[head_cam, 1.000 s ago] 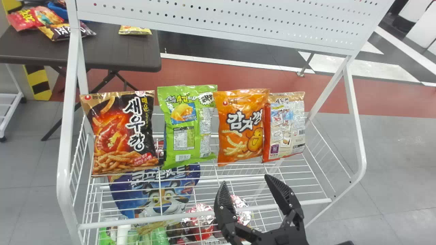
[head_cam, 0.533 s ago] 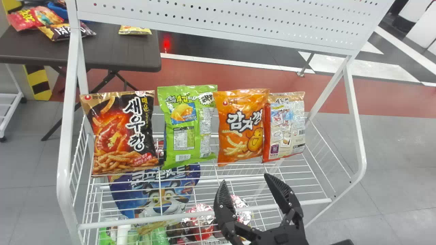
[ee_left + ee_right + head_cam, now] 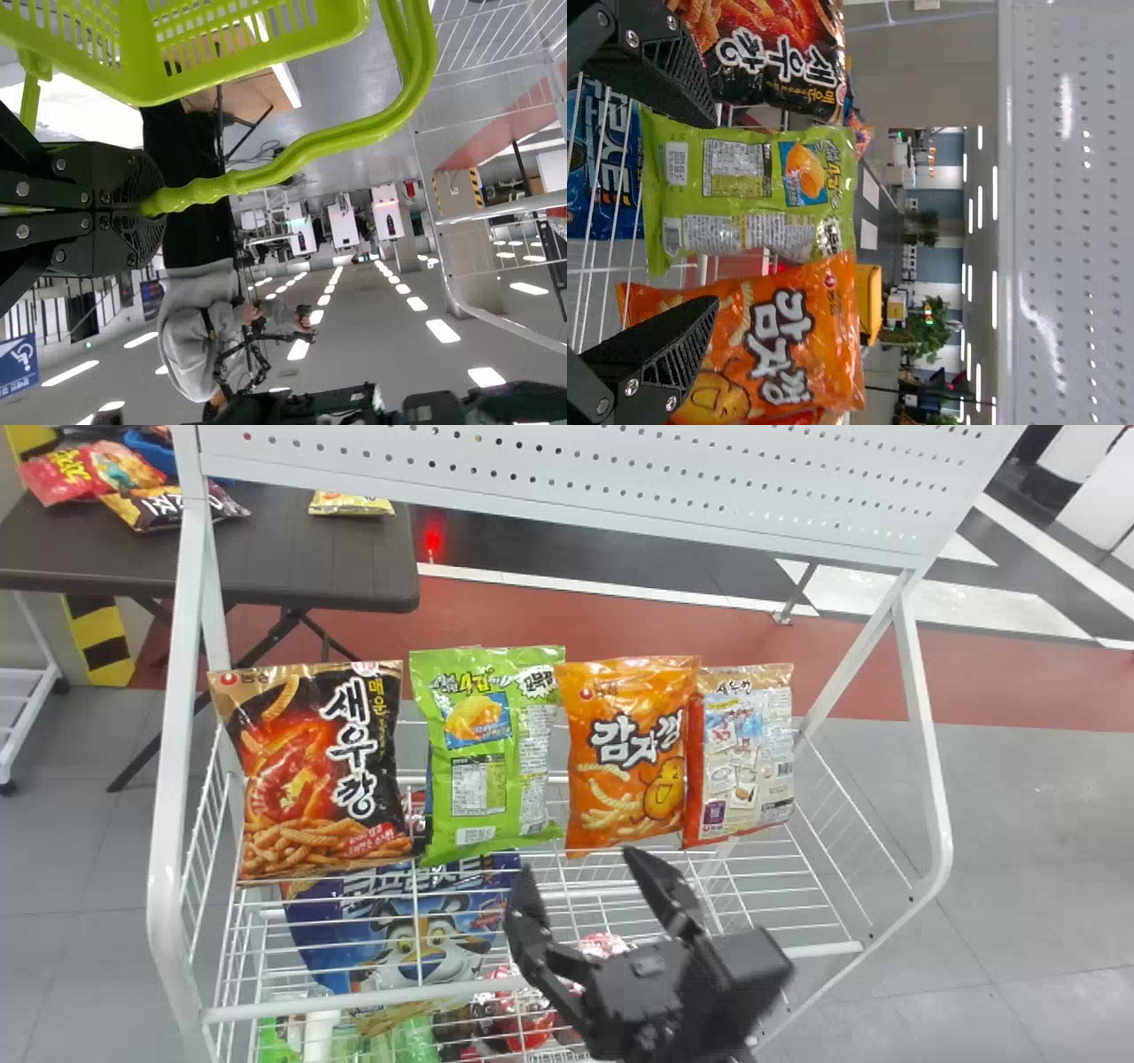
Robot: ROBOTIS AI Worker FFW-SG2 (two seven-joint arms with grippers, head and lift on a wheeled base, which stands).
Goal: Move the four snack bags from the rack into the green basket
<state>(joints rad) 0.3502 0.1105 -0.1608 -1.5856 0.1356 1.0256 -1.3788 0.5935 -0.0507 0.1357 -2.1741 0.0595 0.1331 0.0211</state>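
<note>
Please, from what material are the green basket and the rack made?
The green basket looks like glossy moulded plastic: slotted walls, smooth highlights. The rack seems white-coated metal, from its bent tubes and thin wires; paint or plastic coating, I cannot tell.

Folding table [image 3: 292, 549]: stands beyond and left of the right pincer [image 3: 580, 864]; red floor strip [image 3: 496, 629]: straight beyond; grey floor tiles [image 3: 1001, 797]: both sides.
</note>
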